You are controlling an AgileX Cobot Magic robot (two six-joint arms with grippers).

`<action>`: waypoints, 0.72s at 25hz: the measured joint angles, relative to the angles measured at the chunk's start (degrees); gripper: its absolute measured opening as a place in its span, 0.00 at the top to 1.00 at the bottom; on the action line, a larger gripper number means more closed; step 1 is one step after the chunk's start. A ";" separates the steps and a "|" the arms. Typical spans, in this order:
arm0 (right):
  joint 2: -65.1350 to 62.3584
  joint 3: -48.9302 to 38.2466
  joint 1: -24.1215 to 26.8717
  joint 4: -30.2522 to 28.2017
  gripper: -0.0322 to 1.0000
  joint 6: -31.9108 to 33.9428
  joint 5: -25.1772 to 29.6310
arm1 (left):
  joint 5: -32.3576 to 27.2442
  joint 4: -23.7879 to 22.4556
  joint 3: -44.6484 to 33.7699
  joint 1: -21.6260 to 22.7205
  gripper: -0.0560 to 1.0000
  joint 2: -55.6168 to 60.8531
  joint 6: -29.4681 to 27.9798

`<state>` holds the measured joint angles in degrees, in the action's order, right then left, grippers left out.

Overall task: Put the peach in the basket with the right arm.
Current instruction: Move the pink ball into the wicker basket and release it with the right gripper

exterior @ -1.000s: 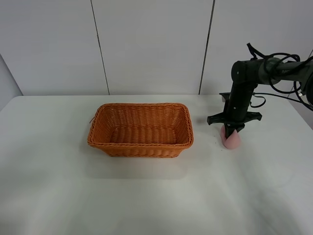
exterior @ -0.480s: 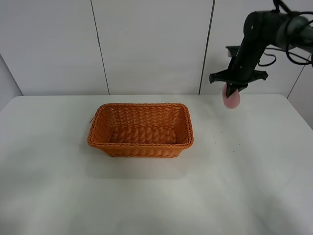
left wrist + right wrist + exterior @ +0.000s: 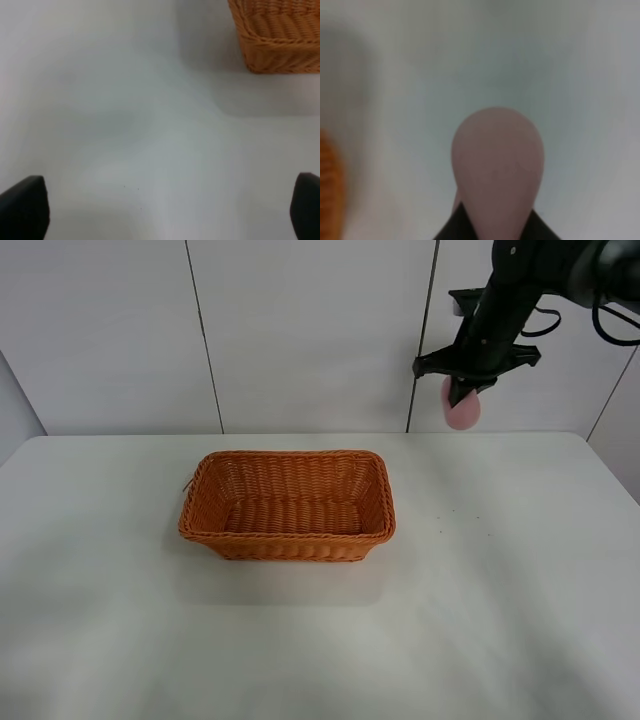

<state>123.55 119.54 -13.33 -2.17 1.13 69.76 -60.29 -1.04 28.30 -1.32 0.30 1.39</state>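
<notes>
My right gripper [image 3: 463, 395] hangs high above the table at the back right, shut on the pale-pink peach [image 3: 461, 410], which sticks out below its black fingers. The right wrist view is filled by the peach [image 3: 497, 165], tip forward, with a blurred orange edge of the basket [image 3: 330, 185] at one side. The orange-brown wicker basket [image 3: 288, 502] sits in the middle of the table, to the left of and well below the peach. Only the two dark fingertips [image 3: 22, 207] of my left gripper [image 3: 165, 210] show, set wide apart over bare table near a basket corner [image 3: 277, 37].
The white table [image 3: 320, 640] ends at a panelled white wall behind. The right arm's links and loose black cables [image 3: 590, 280] crowd the upper right corner. The left arm is out of the high view.
My right arm has lifted the peach off the table at the right, raised it high, and carried it slightly left toward the basket. The basket stayed put.
</notes>
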 joint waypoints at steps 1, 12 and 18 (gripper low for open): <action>0.00 0.00 -1.59 0.00 0.96 0.00 0.00 | 0.00 0.00 0.00 0.00 0.01 0.00 0.00; 0.00 0.00 -21.18 0.47 0.96 0.00 -1.09 | 0.00 0.00 0.00 0.00 0.01 0.00 0.00; 2.19 0.00 -24.92 0.62 0.96 0.05 -2.62 | 0.00 0.00 0.00 0.00 0.01 0.00 0.00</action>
<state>125.73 119.54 -38.25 -1.55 1.18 67.14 -60.29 -1.04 28.30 -1.32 0.30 1.39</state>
